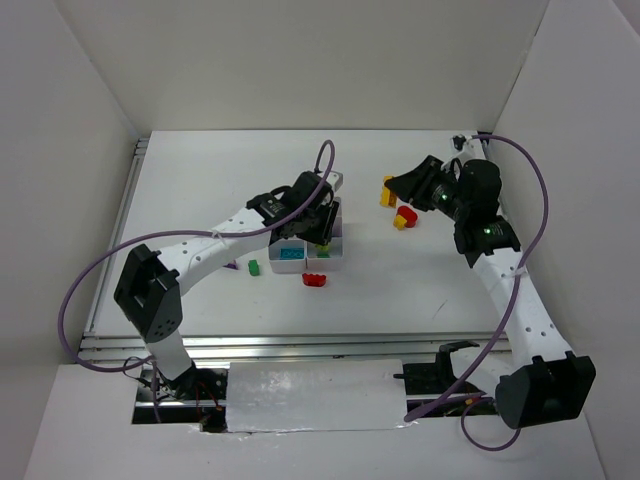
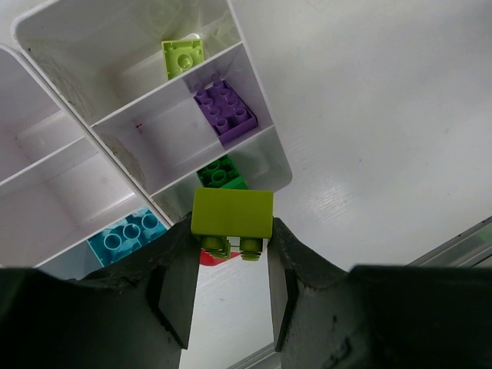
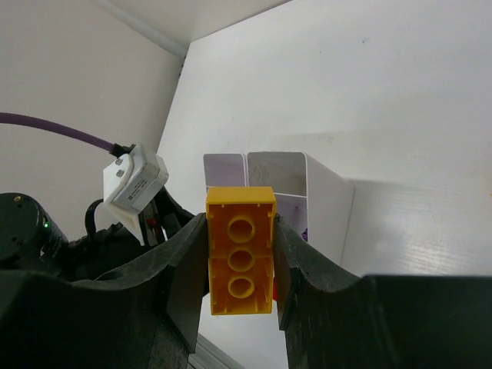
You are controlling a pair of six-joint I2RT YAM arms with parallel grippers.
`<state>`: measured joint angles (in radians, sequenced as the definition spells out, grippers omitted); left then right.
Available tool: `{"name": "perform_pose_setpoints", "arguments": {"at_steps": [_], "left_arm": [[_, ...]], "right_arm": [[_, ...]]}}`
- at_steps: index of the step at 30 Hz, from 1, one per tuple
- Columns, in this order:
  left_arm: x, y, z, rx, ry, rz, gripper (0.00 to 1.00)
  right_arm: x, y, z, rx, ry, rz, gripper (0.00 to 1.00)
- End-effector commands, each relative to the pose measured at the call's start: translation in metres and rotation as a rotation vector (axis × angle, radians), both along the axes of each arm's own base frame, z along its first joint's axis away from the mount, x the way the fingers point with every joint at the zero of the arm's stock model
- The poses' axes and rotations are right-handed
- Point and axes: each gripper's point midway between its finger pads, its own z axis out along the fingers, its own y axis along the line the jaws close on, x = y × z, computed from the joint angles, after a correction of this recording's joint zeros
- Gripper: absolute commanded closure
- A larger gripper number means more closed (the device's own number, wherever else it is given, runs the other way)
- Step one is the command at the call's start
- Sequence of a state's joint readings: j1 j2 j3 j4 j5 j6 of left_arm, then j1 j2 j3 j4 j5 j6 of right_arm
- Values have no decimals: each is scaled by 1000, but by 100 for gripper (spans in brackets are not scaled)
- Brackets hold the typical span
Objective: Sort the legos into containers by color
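Observation:
The white container block [image 1: 336,243] stands mid-table. My left gripper [image 1: 320,230] hangs over its near end, shut on a lime-green brick [image 2: 232,214], studs down [image 2: 232,231]. In the left wrist view its compartments [image 2: 261,100] hold a lime brick [image 2: 183,56], a purple brick [image 2: 224,111], a dark green brick [image 2: 223,173] and a teal brick [image 2: 127,234]. My right gripper [image 1: 392,186] is right of the container, shut on a yellow brick [image 3: 241,261], underside facing the camera [image 3: 241,231]. The container also shows behind it [image 3: 327,204].
Loose on the table are a red brick [image 1: 314,280] in front of the container, a green brick [image 1: 254,267] to its left, and a red [image 1: 407,212] and yellow [image 1: 399,224] pair under the right arm. White walls enclose the table on three sides.

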<state>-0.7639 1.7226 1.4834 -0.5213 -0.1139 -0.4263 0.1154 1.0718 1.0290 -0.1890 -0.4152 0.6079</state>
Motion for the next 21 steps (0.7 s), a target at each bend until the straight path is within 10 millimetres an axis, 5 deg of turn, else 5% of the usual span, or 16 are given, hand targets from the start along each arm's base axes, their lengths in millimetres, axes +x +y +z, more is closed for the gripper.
{"name": "perform_pose_setpoints", "arguments": {"at_steps": [1, 21], "left_arm": [[2, -2, 20, -28, -17, 15, 100], [11, -1, 21, 22, -14, 25, 100]], "right_arm": [[6, 3, 23, -6, -64, 7, 100], [11, 3, 25, -16, -52, 10, 100]]}}
